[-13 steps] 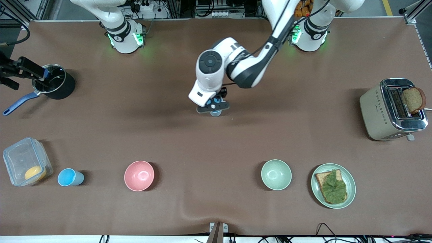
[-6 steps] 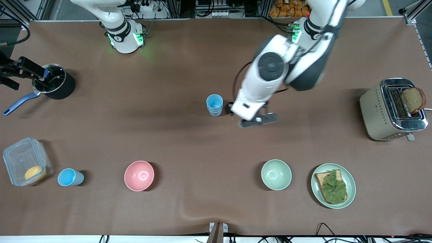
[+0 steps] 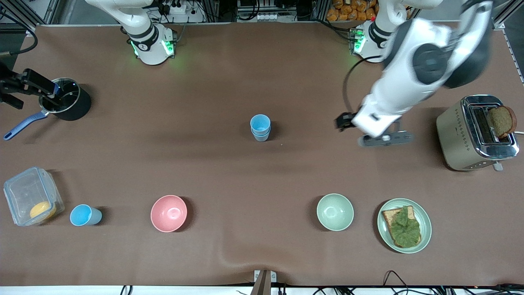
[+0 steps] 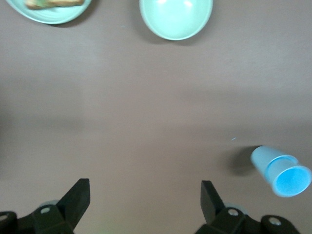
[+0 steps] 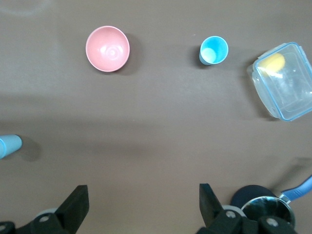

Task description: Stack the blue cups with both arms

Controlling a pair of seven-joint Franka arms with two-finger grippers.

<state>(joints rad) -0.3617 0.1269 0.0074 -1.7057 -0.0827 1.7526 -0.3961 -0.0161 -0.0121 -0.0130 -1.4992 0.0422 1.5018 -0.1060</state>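
Observation:
Two blue cups (image 3: 260, 128) stand nested in one upright stack at the middle of the table; the left wrist view shows the stack (image 4: 280, 170) off to one side. A single brighter blue cup (image 3: 84, 215) stands near the front camera beside a plastic container, and it shows in the right wrist view (image 5: 213, 50). My left gripper (image 3: 385, 139) hangs open and empty over bare table between the stack and the toaster (image 4: 145, 195). My right gripper (image 3: 24, 84) waits open and empty by the black pot (image 5: 144, 200).
A pink bowl (image 3: 168, 213), a pale green bowl (image 3: 335, 212) and a plate with toast (image 3: 404, 225) line the side nearest the front camera. The clear container (image 3: 32, 196) sits at the right arm's end, as does the black pot (image 3: 67, 104). The toaster (image 3: 477, 132) is at the left arm's end.
My left gripper opened and let go of the upper cup, leaving it nested in the lower one, then swung away toward the toaster. The right arm has not moved.

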